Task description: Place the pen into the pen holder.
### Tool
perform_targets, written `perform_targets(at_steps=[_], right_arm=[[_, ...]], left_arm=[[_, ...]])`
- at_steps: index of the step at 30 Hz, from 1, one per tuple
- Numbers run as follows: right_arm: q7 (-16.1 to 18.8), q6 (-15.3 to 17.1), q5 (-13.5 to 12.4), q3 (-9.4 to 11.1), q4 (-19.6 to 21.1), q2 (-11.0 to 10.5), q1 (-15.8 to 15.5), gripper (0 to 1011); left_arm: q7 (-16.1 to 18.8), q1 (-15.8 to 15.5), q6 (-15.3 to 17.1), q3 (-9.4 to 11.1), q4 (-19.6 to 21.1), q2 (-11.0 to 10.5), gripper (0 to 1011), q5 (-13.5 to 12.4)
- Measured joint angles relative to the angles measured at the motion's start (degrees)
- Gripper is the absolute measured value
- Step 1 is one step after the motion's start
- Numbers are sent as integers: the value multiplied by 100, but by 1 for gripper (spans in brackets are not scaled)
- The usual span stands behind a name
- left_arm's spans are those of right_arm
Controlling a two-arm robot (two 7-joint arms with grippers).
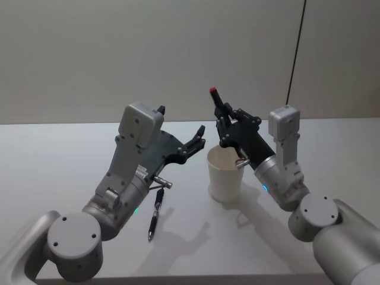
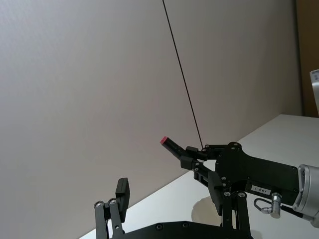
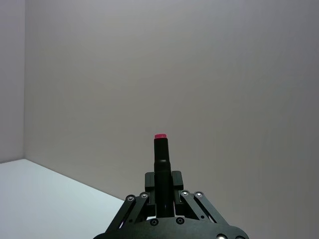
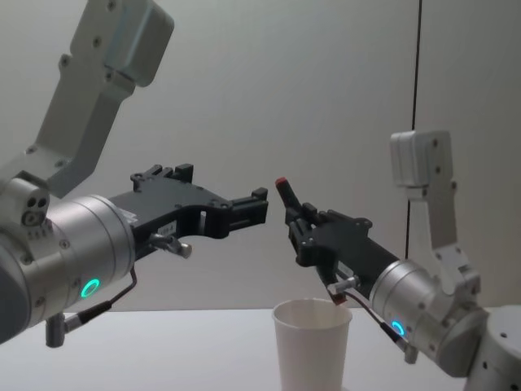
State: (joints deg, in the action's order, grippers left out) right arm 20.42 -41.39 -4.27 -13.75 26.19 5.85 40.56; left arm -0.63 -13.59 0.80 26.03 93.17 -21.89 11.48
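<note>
With the fingers of the right gripper (image 1: 224, 122) pinching the pen (image 1: 218, 104) seemingly just above the pen holder (image 1: 225, 177) on the surface (image 1: 71, 154), and those of the left gripper (image 1: 196, 141) spread nearby, the pen wanted centring over the holder before release.

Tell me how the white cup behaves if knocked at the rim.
Thin paper, seemingly empty: the white cup probably is light and slides or tips easily. Its base is narrower than its rim, likely worsening tipping.

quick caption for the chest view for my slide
Right pincer grips the red-tipped pen above the white pen holder, while the open left pincer hovers alongside.
</note>
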Motion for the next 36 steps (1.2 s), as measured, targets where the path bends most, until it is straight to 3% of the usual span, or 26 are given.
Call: perform_targets(at_steps=[11, 23, 32, 36], right_arm=[[184, -209, -144, 81, -839, 100, 405, 185], [292, -384, -208, 147, -1478, 169, 709, 185], [357, -475, -230, 189, -1799, 205, 863, 403], [377, -501, -234, 208, -1902, 217, 916, 568]], left_arm=[[0, 0, 0, 0, 0, 0, 1004, 0], [0, 0, 0, 0, 0, 0, 1004, 0], [0, 0, 0, 0, 0, 0, 1004, 0], [0, 0, 0, 0, 0, 0, 1004, 0]])
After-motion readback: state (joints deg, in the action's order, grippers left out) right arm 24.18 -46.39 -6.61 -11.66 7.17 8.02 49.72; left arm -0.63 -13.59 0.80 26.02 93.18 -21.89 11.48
